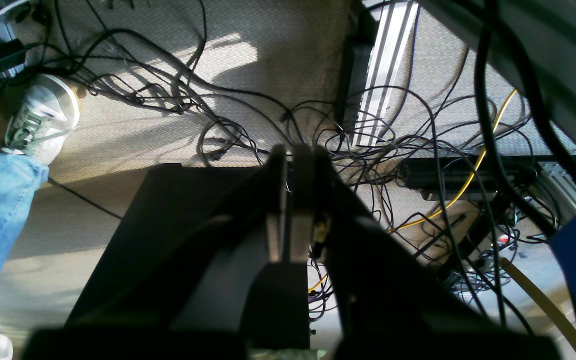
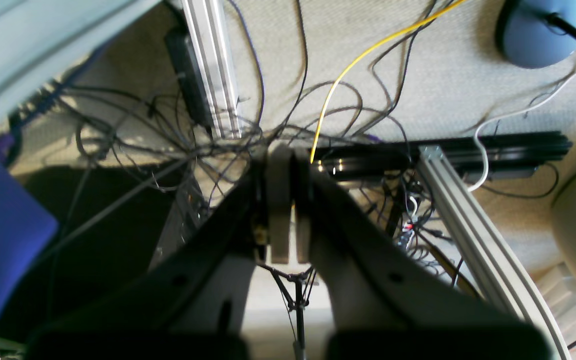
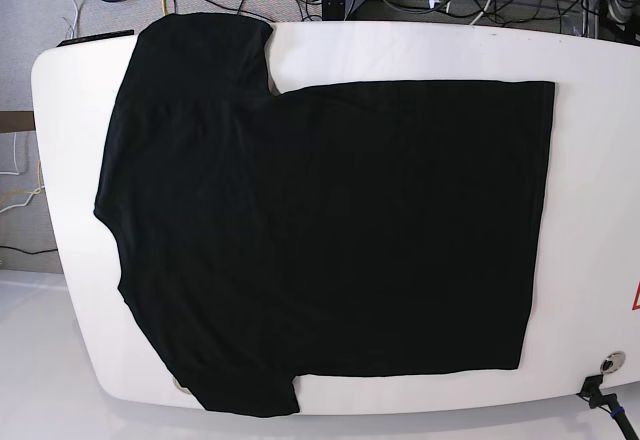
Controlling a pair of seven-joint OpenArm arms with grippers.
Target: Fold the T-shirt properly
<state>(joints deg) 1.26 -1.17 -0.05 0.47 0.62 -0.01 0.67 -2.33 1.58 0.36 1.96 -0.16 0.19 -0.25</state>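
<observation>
The white bench (image 3: 590, 160) carries the T-shirt (image 3: 330, 240), spread flat, plain black side up, with nothing on it. Below lie carpet (image 1: 278, 45), tangled cables (image 1: 368, 150) and someone's sneaker (image 1: 43, 117). Left fingers (image 1: 293, 165) and right fingers (image 2: 282, 165) are pressed together, holding nothing.

One T-shirt (image 3: 330, 240), one table (image 3: 590, 160), two pincers.
</observation>
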